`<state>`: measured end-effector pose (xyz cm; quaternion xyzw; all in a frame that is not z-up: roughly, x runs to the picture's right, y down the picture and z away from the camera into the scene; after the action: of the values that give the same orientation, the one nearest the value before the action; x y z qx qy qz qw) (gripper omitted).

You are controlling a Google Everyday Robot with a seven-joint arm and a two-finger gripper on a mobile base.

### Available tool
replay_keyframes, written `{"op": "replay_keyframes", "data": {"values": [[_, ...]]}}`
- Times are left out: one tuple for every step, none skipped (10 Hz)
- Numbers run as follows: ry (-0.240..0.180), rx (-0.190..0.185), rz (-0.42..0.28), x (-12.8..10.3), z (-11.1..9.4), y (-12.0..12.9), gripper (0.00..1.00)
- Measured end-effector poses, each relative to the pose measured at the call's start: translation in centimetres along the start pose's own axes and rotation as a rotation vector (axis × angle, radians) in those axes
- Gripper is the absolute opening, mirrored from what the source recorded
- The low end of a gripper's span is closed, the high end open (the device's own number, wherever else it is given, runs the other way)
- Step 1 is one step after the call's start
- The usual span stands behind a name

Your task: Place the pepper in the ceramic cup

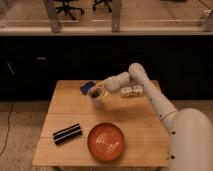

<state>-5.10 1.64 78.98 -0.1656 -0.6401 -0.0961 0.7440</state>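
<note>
The ceramic cup is a small pale cream cylinder standing on the far middle of the wooden table. My gripper reaches in from the right and sits right over the cup's mouth, touching or nearly touching its rim. The cup's inside looks dark. The pepper is not visible as a separate item; it is hidden by the gripper or the cup.
A large orange-red bowl sits at the table's front middle. A black oblong item lies at the front left. A blue object lies just behind the cup. A white packet lies under my arm to the right.
</note>
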Motion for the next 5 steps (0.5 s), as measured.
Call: {"op": "replay_keyframes", "data": {"values": [[-0.003, -0.001, -0.003, -0.12, -0.07, 0.0, 0.37], [-0.005, 0.0, -0.006, -0.24, -0.19, -0.01, 0.47], [-0.006, -0.001, -0.008, -0.32, -0.32, 0.0, 0.59], [-0.008, -0.001, -0.011, -0.4, -0.37, -0.02, 0.68], [-0.009, -0.002, -0.014, -0.4, -0.39, -0.02, 0.76]]}}
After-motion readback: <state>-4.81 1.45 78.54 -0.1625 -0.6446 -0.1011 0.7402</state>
